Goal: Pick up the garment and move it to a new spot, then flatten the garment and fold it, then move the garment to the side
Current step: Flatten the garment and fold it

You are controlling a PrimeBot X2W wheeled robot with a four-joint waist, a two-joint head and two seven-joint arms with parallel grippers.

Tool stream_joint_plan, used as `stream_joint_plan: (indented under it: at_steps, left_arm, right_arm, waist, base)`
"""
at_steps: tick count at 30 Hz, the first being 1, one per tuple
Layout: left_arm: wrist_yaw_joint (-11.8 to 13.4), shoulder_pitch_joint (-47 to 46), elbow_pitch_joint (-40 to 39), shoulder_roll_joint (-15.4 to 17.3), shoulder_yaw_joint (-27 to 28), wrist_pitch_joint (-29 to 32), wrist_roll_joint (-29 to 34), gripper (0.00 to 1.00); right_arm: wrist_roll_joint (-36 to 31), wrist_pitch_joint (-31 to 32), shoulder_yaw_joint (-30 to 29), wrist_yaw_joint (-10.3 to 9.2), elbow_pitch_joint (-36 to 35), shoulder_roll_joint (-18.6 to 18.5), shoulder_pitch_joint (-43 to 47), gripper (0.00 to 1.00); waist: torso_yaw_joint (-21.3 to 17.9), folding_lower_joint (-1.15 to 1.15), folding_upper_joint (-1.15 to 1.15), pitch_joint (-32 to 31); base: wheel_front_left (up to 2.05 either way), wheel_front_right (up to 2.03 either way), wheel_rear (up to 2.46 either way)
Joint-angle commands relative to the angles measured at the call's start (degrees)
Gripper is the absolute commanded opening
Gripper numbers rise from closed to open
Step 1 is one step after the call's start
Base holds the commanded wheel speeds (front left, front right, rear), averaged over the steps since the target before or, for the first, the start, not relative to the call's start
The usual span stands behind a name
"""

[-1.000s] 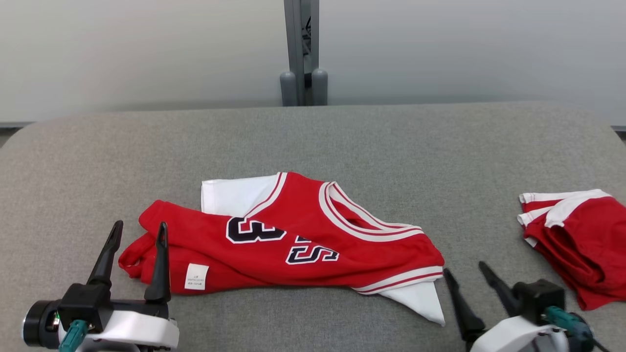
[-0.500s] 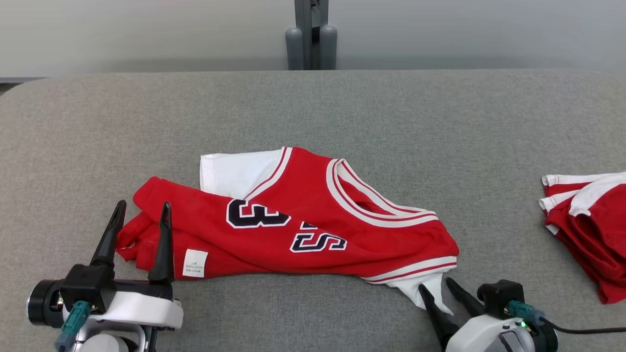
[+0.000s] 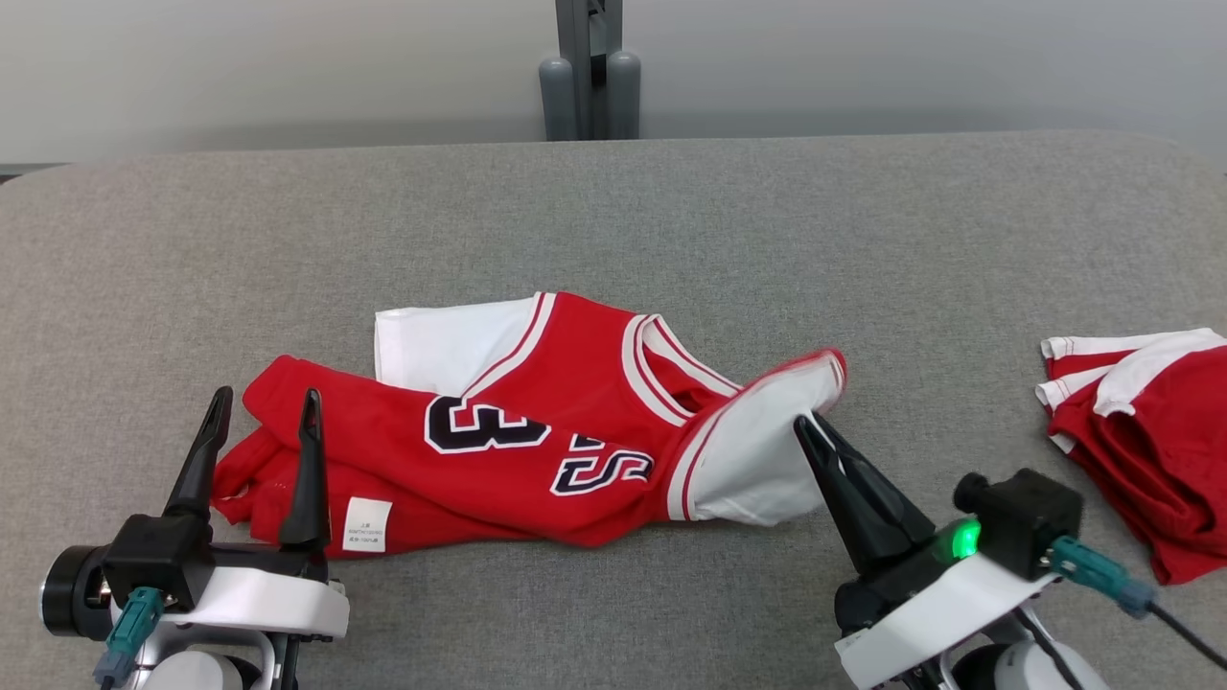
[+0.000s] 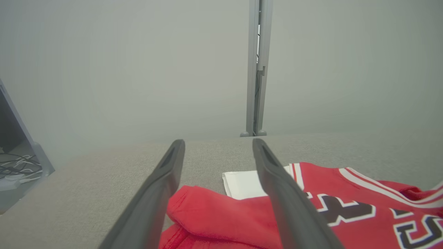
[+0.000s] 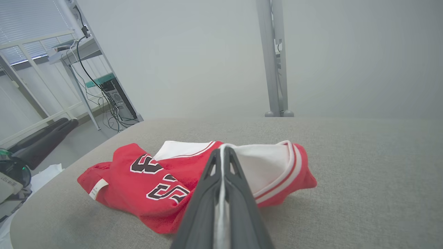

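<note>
The garment (image 3: 498, 431) is a red jersey with white trim and dark numbers, lying crumpled on the grey table (image 3: 613, 220). My right gripper (image 3: 807, 426) is shut on the garment's right edge, lifting it so the white sleeve rises out of the armhole. In the right wrist view a thin white strip of the garment (image 5: 263, 166) runs between the shut fingers (image 5: 207, 193). My left gripper (image 3: 259, 407) stands open over the garment's left end. In the left wrist view my left gripper (image 4: 218, 148) has its fingers (image 4: 277, 193) spread wide above the red cloth (image 4: 221, 214), holding nothing.
A second red and white garment (image 3: 1141, 431) lies bunched at the table's right edge. A grey post (image 3: 587, 67) rises behind the far edge of the table. A metal rack with cables (image 5: 100, 83) stands off to the left in the right wrist view.
My right gripper has shut on the garment's near right corner and carried it up and back. The head camera shifted slightly. My left gripper has stayed open in place.
</note>
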Motion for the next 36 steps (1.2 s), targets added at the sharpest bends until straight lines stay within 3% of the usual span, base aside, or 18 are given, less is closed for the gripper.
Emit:
stream_joint_plan:
  at_steps: [1,6,10,19,20,21,24,29,30,31,32,36]
  left_arm:
    - [-0.13,-0.41,-0.19,0.17,0.30,-0.16,0.17,1.00]
    - [-0.47,-0.23,-0.58,-0.18,0.51,-0.17,0.55,1.00]
    - [-0.63,-0.40,-0.73,-0.59,0.52,-0.17,0.73,1.00]
    - [-1.69,-1.73,-0.06,-1.46,-0.26,-0.18,1.43,1.00]
    - [-1.69,-1.73,-0.06,-1.46,-0.26,-0.18,1.43,1.00]
    - [-1.82,-2.10,0.01,-1.63,-0.29,-0.18,1.61,1.00]
    - [-2.20,-2.21,0.20,-1.89,-0.31,-0.18,1.76,1.00]
    - [-2.31,-2.26,0.39,-2.03,-0.05,-0.18,2.10,1.00]
    - [-2.29,-2.10,0.39,-2.03,0.11,-0.18,2.20,1.00]
    - [-2.28,-1.88,0.39,-2.02,0.26,-0.18,2.27,1.00]
    - [-2.26,-1.71,0.40,-1.99,0.42,-0.18,2.36,1.00]
    - [-2.10,-1.23,0.28,-1.85,0.96,-0.18,2.58,1.00]
  right_arm:
    - [1.59,1.29,-0.05,0.01,-3.59,-0.61,0.87,0.00]
    - [3.40,4.14,-1.23,0.01,-14.36,-1.10,2.19,0.00]
    - [4.62,6.08,-4.84,0.01,-15.91,-0.73,3.09,0.00]
    - [6.85,4.11,-13.57,0.01,3.63,0.63,0.76,0.00]
    - [6.85,4.11,-13.57,0.01,3.63,0.63,0.76,0.00]
    - [7.93,3.21,-14.53,0.01,9.09,1.05,-0.41,0.00]
    - [8.55,1.78,-14.98,0.01,15.85,1.31,-2.14,0.00]
    - [9.12,0.05,-14.23,0.01,22.07,1.14,-3.64,0.00]
    - [9.68,-0.12,-14.12,0.01,23.32,1.22,-3.78,0.17]
    - [9.61,-0.43,-13.95,0.01,24.49,1.10,-3.82,0.55]
    - [9.61,-0.78,-13.82,0.01,25.27,0.98,-3.96,1.00]
    - [9.77,-2.68,-14.41,0.01,27.03,0.54,-2.63,1.00]
  waist:
    - [-0.19,0.00,0.00,-0.28]
    - [-0.23,0.00,0.00,-0.49]
    - [0.05,0.00,0.00,-0.26]
    - [1.85,0.00,0.00,0.70]
    - [1.85,0.00,0.00,0.70]
    - [2.18,0.00,0.00,0.98]
    - [2.62,0.00,0.00,1.29]
    - [2.78,0.00,0.00,1.34]
    - [2.63,0.00,0.00,1.22]
    - [2.50,0.00,0.00,1.12]
    - [2.34,0.00,0.00,1.00]
    - [1.52,0.00,0.00,0.33]
  base:
    - [0.00,0.00,0.00]
    - [0.00,0.00,0.00]
    - [0.00,0.00,0.00]
    - [0.00,0.00,0.00]
    - [0.00,0.00,0.00]
    - [0.00,0.00,0.00]
    - [0.00,0.00,0.00]
    - [0.00,0.00,0.00]
    - [0.00,0.00,0.00]
    - [0.00,0.00,0.00]
    - [0.00,0.00,0.00]
    - [0.00,0.00,0.00]
